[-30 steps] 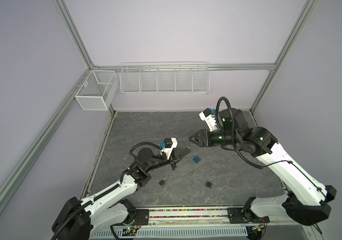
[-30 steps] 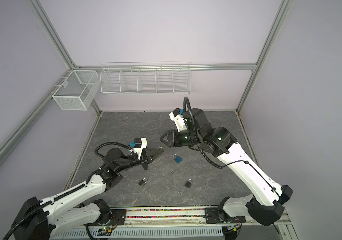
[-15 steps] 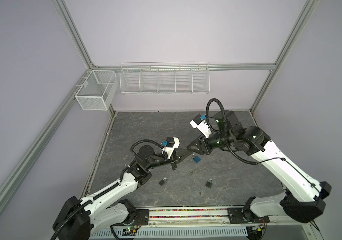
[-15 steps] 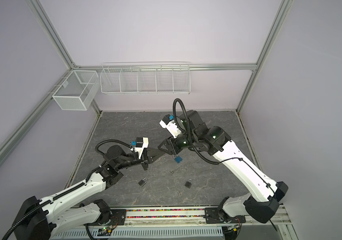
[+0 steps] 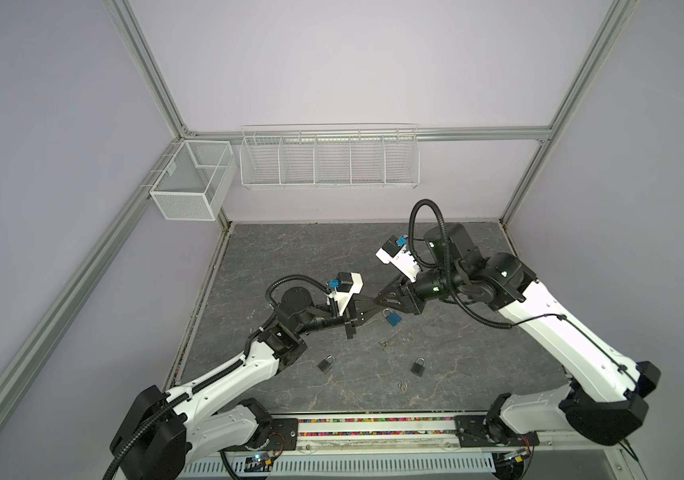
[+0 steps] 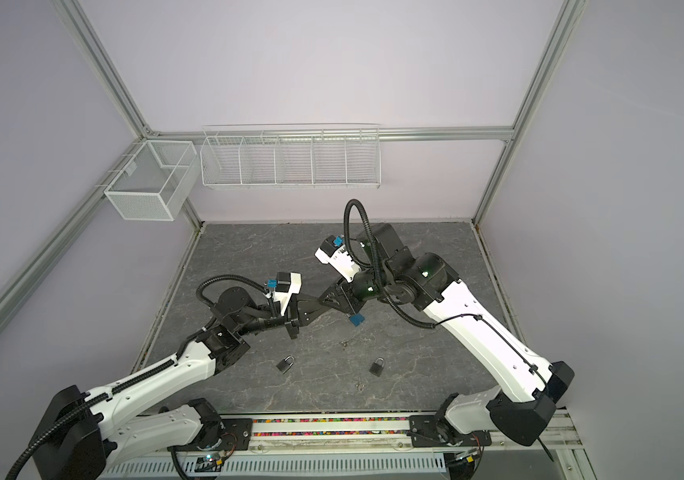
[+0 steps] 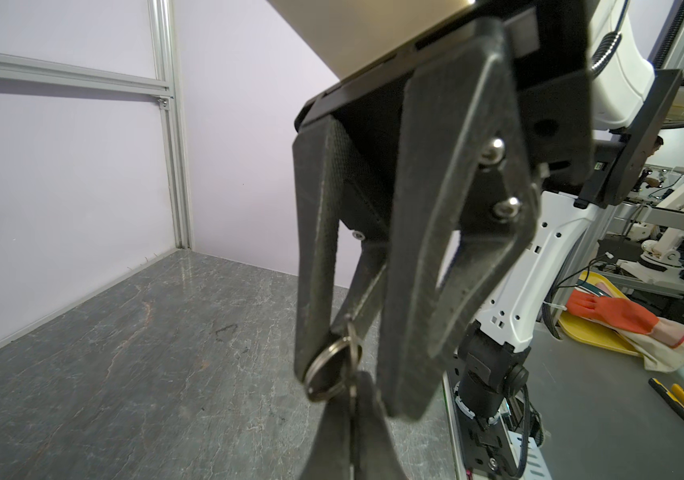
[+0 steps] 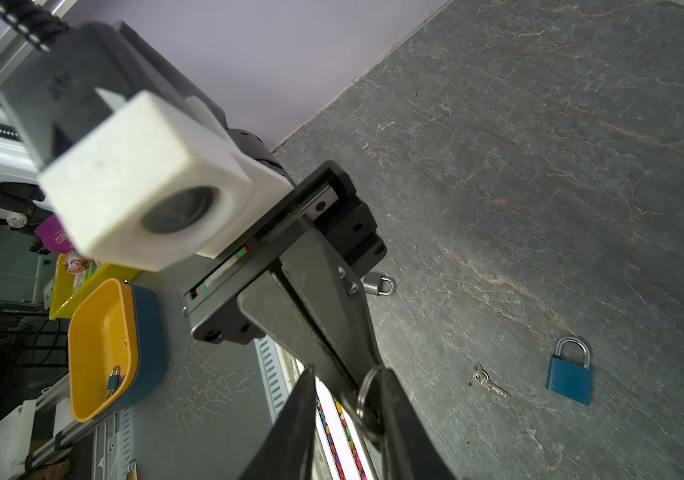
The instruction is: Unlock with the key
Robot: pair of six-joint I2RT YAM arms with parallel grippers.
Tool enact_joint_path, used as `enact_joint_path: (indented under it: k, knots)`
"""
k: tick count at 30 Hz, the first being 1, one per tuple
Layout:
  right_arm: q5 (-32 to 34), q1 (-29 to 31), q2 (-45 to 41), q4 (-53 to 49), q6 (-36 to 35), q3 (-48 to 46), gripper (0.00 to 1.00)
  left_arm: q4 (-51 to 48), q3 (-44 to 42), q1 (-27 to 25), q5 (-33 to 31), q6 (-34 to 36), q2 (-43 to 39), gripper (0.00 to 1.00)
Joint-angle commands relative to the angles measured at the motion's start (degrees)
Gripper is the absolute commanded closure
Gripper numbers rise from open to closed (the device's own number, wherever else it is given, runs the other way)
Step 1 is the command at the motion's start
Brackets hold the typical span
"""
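The left gripper was closed on the key ring, held above the table. The right gripper met it tip to tip. Its jaws stood apart, one on each side of the ring, not clamped. The blue padlock lay flat on the table near the grippers. A loose key lay near it. A dark padlock and a second dark padlock lay nearer the arm bases.

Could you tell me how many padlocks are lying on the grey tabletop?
3. The blue padlock lies mid-table; the left dark padlock and the right dark padlock lie nearer the front edge, apart from each other. More may be hidden beneath the arms.
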Motion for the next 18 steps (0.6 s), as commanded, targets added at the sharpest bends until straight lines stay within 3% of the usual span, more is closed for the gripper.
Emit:
enact_joint_path:
  k: [1, 18]
  knots:
    - [-1.5, -0.5, 0.5, -0.9, -2.4, -0.6, 0.75, 1.2, 1.9, -0.1, 1.2, 0.0, 0.3, 1.0]
    - [-1.6, -1.3, -0.1, -1.3, -3.6, -0.6, 0.9, 2.1, 2.3, -0.1, 3.0, -1.4, 0.5, 1.0]
